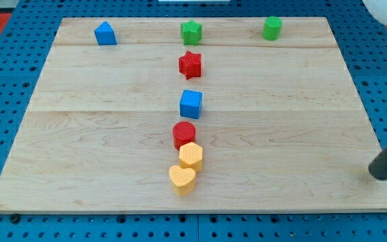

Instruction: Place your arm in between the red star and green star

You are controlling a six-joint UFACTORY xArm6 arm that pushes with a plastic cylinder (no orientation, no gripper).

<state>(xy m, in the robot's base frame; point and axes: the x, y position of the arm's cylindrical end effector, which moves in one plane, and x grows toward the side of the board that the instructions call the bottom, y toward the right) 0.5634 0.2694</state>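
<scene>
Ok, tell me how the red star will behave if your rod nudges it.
The red star lies flat on smooth wood, so it probably slides rather than rolls. Low and squat, it seems unlikely to tip. Off-centre contact on a point may spin it. My tip is far off, at the view's lower right.

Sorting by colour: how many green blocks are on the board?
2: a green star at the top centre and a green cylinder at the top right. None seem hidden.
</scene>
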